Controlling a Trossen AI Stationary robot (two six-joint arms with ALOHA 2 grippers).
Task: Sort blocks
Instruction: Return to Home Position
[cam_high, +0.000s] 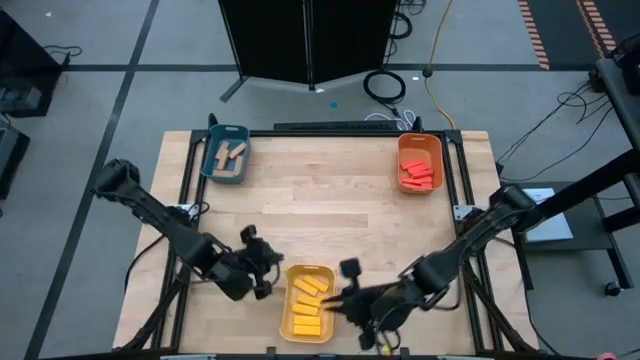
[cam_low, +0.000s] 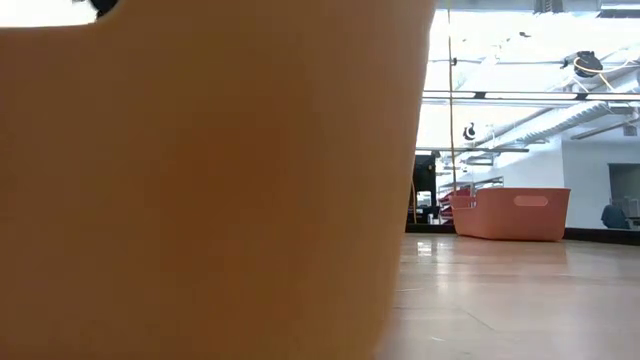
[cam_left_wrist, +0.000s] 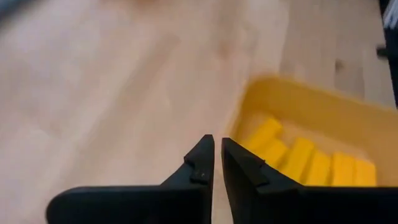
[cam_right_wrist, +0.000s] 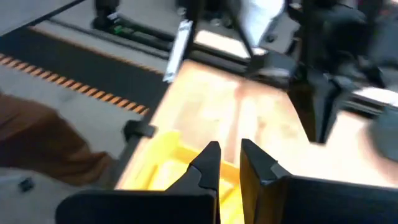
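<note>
The left gripper (cam_high: 266, 280) is hanging low over the surface (cam_high: 330, 210) with its jaws pressed almost together. Only a thin slit is showing between them and nothing is sitting in it. In the left wrist view the fingertips are pointing across bare wood, and the yellow tray (cam_high: 322, 272) is lying just beyond them. From above, this gripper is sitting at about 9 o'clock of that tray, just beside its wall and not touching it.

The right gripper (cam_high: 338, 303) is hovering at about 3 o'clock of the same tray, right at its rim. Its jaws are fully shut with no gap between them, and they are pinching nothing. The right wrist view is showing a corner of the tray under the fingertips.

The yellow blocks (cam_high: 305, 305) are lying side by side inside the yellow tray, which is sitting at 6 o'clock on the surface, near the front edge.

The tan blocks (cam_high: 230, 157) are resting in a loose heap in the teal tray (cam_high: 228, 129) at about 10 o'clock, in the far corner on the left arm's side. The red blocks (cam_high: 420, 175) are lying stacked in the orange tray (cam_high: 420, 148) at about 2 o'clock, in the opposite far corner.

The wood between the three trays is carrying no loose blocks.
</note>
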